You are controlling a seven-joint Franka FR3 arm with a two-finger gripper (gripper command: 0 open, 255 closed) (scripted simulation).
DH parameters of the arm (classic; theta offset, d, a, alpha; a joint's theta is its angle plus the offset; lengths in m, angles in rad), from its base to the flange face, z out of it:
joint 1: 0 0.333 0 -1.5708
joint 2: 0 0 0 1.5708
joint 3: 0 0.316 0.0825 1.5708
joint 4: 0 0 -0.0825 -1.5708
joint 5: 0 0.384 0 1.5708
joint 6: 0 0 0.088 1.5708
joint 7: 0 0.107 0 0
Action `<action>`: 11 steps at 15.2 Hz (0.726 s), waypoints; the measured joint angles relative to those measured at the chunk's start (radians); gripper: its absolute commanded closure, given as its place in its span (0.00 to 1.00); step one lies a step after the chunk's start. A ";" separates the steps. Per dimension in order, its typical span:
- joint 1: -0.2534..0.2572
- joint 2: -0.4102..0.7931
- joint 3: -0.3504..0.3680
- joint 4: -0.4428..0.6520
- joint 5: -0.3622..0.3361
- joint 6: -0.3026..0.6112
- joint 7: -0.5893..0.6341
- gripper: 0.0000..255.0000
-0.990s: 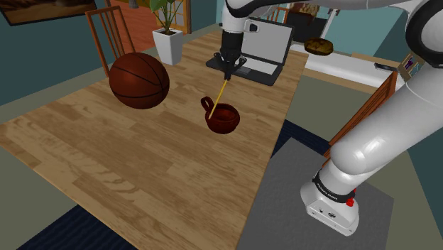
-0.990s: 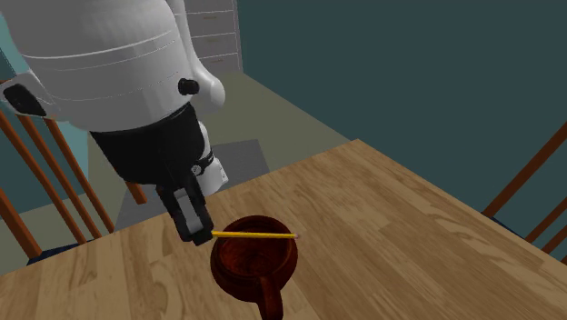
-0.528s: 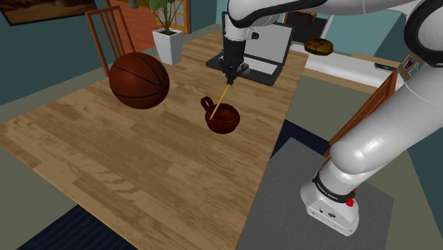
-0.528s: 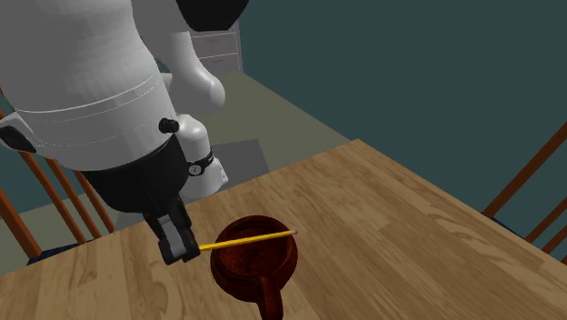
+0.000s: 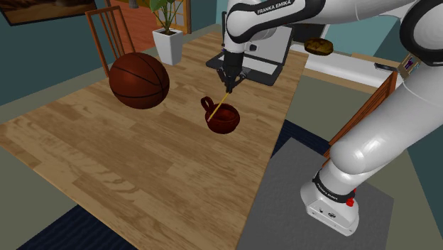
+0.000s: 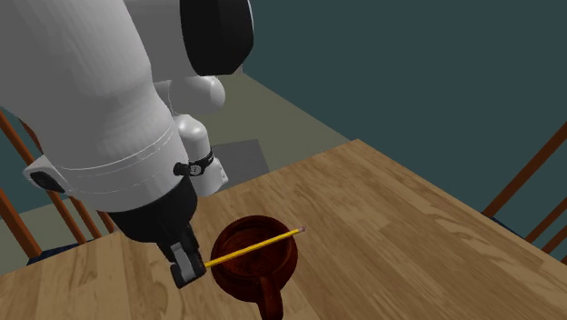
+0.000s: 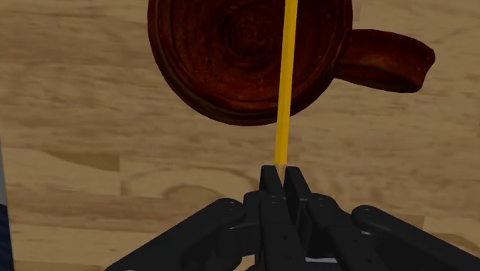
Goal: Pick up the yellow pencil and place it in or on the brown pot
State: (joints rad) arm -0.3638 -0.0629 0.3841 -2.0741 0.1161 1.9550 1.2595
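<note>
Clasping pencil (image 7: 285,85) over pot (image 7: 231,46), gripper (image 7: 282,173) tilted (basketball (image 5: 139,79) nearby, shoulder view)

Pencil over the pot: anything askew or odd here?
Slightly. The yellow pencil is pinched by its very end in the shut jaws, so nearly its whole length sticks out, slanted over the mouth of the brown pot. The pot stands upright, and nothing looks spilled or damaged.

A light wooden table (image 5: 106,156) stands on a grey-green floor (image 5: 42,82), with a dark blue rug (image 5: 42,231) beneath its near edge. A wooden chair (image 5: 112,28) stands beyond it, and a potted plant (image 5: 169,32) stands on its far end. The walls (image 6: 409,64) are dark teal, and a pale chest of drawers (image 6: 213,32) stands against one.
</note>
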 measured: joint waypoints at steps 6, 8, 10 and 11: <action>0.001 0.012 0.001 -0.021 -0.003 0.033 0.000 1.00; 0.001 0.012 0.002 -0.022 -0.003 0.033 0.000 1.00; 0.001 0.012 0.002 -0.022 -0.003 0.033 0.000 0.00; 0.001 0.012 0.002 -0.022 -0.003 0.033 0.000 0.00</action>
State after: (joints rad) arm -0.3630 -0.0512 0.3856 -2.0957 0.1131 1.9880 1.2599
